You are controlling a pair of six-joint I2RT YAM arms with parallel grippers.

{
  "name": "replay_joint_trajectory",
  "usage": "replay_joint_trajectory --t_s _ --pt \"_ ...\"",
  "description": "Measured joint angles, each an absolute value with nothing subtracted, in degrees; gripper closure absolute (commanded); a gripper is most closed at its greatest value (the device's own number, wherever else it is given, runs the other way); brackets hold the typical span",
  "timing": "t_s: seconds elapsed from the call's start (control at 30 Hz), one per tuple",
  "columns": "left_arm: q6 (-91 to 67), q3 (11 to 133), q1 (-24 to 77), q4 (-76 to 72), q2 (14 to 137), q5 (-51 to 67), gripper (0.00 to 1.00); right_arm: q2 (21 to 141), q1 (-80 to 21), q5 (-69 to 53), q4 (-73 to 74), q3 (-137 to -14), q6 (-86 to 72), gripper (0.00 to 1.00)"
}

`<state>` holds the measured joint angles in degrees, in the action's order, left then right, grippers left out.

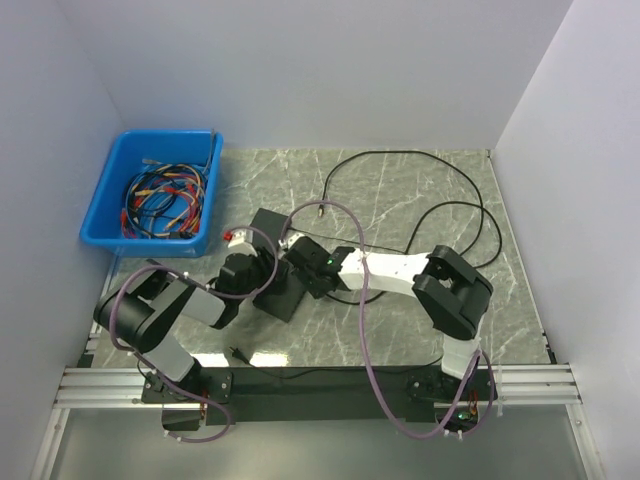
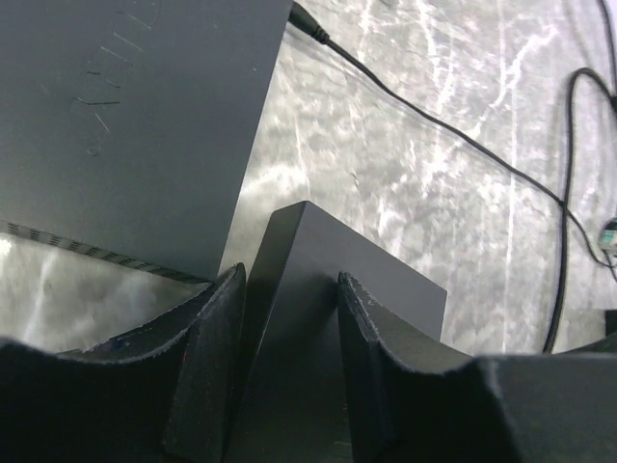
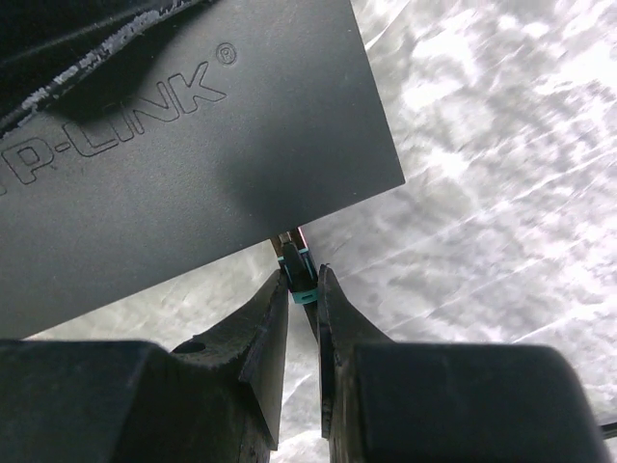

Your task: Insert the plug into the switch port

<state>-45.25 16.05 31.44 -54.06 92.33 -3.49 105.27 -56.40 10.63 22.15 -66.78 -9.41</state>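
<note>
Right gripper (image 3: 303, 289): jaws nearly closed, pinching the teal plug (image 3: 299, 275) at my fingertips. Plug tip sits just ahead, at the edge of the switch (image 3: 193, 145); can't tell if it is seated. Left gripper (image 2: 291, 280): half open, clamped across the switch, another dark box just beyond on the surface (image 3: 482, 193).

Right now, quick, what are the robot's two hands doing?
Left gripper: closed on the switch.
Right gripper: closed on the plug, at the edge of the switch.
</note>
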Motion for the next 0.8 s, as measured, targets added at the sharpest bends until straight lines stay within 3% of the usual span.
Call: replay_joint_trajectory --t_s 0.33,0.8 --pt "-40.36 26.02 24.53 -38.52 91.44 -2.09 0.53 113.08 -51.90 9.19 21.87 -77.60 -8.67 1.00" --pt "-39.62 35.97 19.88 -39.40 101.51 2.15 0.53 119.00 -47.57 9.37 21.80 -85.52 -6.94 0.99"
